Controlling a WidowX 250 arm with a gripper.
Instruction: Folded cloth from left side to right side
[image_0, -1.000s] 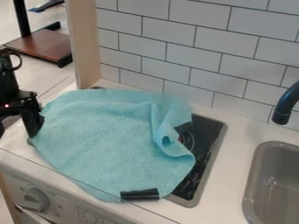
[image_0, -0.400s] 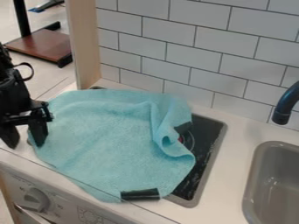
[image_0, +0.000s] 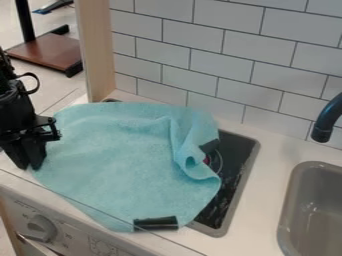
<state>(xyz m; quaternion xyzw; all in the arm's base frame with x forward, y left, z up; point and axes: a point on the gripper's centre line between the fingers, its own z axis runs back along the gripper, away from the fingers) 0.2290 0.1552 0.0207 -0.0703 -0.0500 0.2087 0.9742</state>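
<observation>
A white toy-kitchen countertop (image_0: 267, 150) runs along a wall of white rectangular tiles (image_0: 227, 25) with dark grout. A pale wooden upright panel (image_0: 97, 55) stands at the wall's left end; beyond it, on the light floor (image_0: 43, 92), is a reddish-brown board (image_0: 50, 52) on a black frame. A round grey knob (image_0: 40, 228) sits on the counter's front panel.

On the right, a grey rounded sink basin (image_0: 292, 200) is set into the counter, and a dark blue curved faucet (image_0: 325, 120) overhangs it from the right edge of the view. Left of the sink lies a black stovetop panel (image_0: 237, 157) with a grey rim, faint curved lines showing on it.

The light turquoise, textured cloth (image_0: 120, 155) is spread over the left and middle of the stovetop—covering most of it—with a raised, curled fold on its right side. Two black strips show at the cloth: one at the near edge (image_0: 155, 223), one by the fold (image_0: 210, 146).

At far left, the black two-finger gripper (image_0: 31, 166) points downward, its fingers close together, clenched on the cloth's left edge.
</observation>
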